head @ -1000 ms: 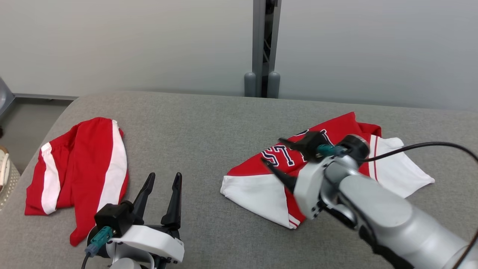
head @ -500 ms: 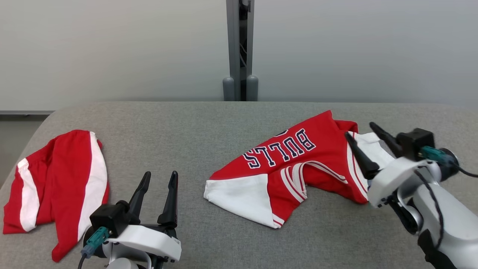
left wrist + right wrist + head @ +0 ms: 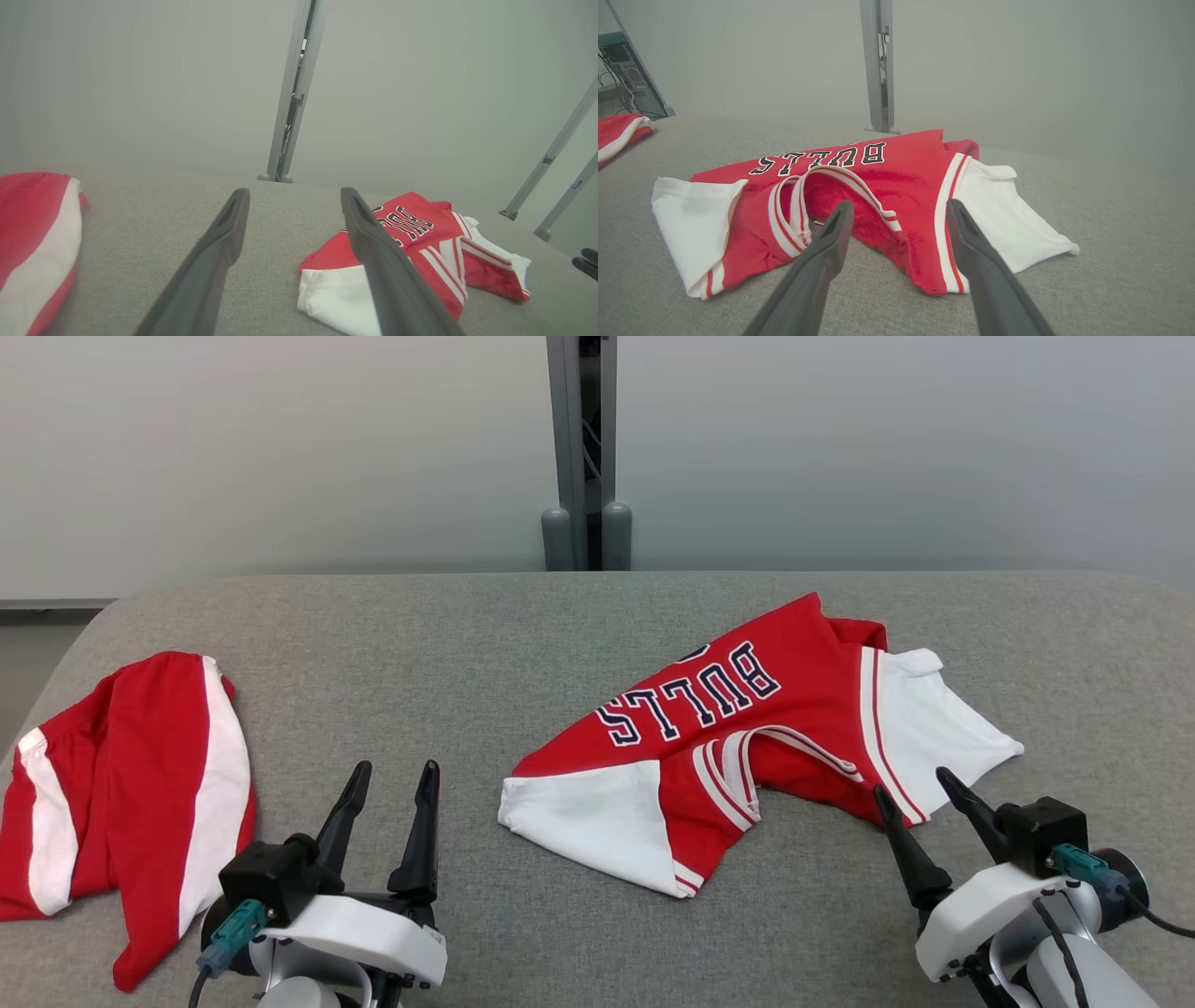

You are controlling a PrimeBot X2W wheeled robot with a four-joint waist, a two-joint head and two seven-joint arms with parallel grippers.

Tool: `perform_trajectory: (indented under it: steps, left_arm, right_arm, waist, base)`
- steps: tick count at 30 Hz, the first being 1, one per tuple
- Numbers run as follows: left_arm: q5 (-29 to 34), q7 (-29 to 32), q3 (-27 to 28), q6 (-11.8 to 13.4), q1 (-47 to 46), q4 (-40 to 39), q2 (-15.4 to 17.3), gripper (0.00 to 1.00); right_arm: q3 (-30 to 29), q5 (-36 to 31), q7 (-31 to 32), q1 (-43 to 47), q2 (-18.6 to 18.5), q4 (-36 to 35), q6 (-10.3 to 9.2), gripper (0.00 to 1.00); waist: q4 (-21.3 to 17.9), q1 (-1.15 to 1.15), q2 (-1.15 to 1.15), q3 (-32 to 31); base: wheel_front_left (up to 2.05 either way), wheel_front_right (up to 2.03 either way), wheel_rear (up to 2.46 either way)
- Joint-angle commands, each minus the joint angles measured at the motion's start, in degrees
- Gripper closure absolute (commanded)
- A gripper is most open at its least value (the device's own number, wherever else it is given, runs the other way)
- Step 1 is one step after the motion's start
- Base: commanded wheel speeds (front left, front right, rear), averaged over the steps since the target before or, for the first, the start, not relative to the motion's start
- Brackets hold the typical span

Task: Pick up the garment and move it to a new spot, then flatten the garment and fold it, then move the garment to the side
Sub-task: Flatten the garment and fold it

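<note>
Garment [image 3: 803,709] on grey table [image 3: 448,644]

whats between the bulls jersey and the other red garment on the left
Mostly bare grey padded surface; at the near edge the left gripper, fingers open, stands between jersey and red garment, in the head view.

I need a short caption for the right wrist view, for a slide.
Open right gripper facing a crumpled red-and-white BULLS jersey on the grey surface.
</note>
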Motion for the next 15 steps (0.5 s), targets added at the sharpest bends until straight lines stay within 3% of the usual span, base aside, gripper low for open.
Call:
perform_trajectory:
  steps: [1, 15]
  left_arm:
    - [0.28, -0.19, 0.20, -0.37, -0.75, 0.19, 0.23, 0.00]
    - [1.70, -0.19, 0.25, -1.19, -2.99, 0.54, 0.24, 0.00]
  right_arm:
    - [-0.45, -0.90, -0.10, -0.26, 0.01, 0.55, 0.00, 0.00]
    - [-0.28, -2.00, -0.11, -6.63, 0.03, 10.28, 0.00, 0.00]
  waist:
    - [0.31, 0.00, 0.00, 0.15]
    - [4.54, 0.00, 0.00, 5.27]
  base:
    - [0.00, 0.00, 0.00]
    - [0.00, 0.00, 0.00]
